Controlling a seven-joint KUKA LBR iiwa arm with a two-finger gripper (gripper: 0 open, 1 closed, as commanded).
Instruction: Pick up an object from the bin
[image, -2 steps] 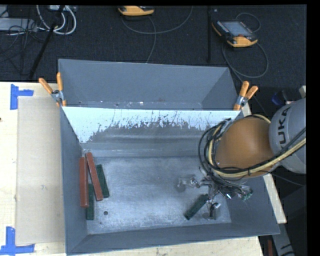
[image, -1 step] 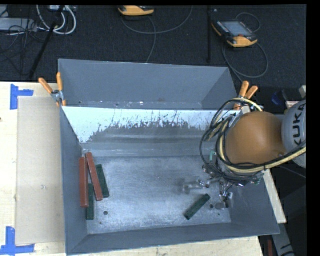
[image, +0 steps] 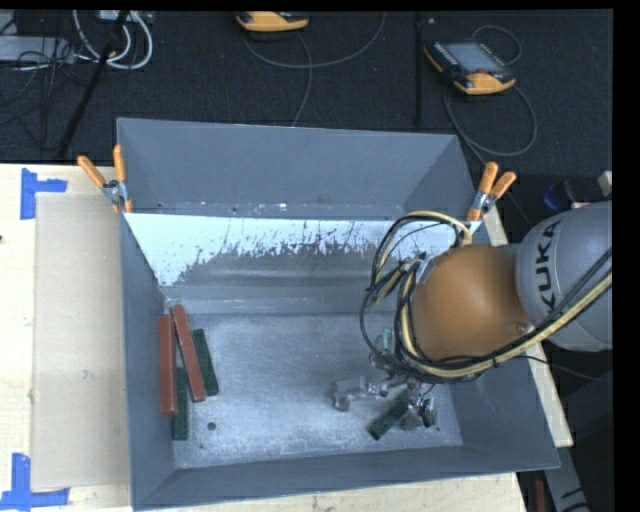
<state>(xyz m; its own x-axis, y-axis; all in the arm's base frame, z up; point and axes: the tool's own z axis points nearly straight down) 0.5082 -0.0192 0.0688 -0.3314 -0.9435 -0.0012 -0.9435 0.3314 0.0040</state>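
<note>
Gripper (image: 388, 398) is low over the floor of the bin (image: 300, 180), in its near-right part, close to the right wall.

Nearest thing is a dark green bar (image: 385, 425), narrow and straight, lying just on the near side of the gripper.
- Long axis is diagonal. One end points near-left towards the bin's front wall, the other points far-right and runs in under the gripper's metal parts.
- The far-right end is covered, so the bar's full length is not readable.
- Cannot tell whether the bar is touched or merely overlapped.

Tool state: cannot tell whether it is released or clenched. The metal parts blur together, and the wrist above them is covered by the orange cover (image: 465, 305) and loops of cables (image: 400, 270).

Other contents are well apart, against the left wall:
- Two red-brown bars (image: 167, 365) lie side by side, long axes running near to far, the right one tilted slightly.
- A green strip (image: 204, 362) lies just right of them.
- Another green strip (image: 180, 418) is partly tucked under their near ends.

Bare floor lies between this group and the gripper.
</note>
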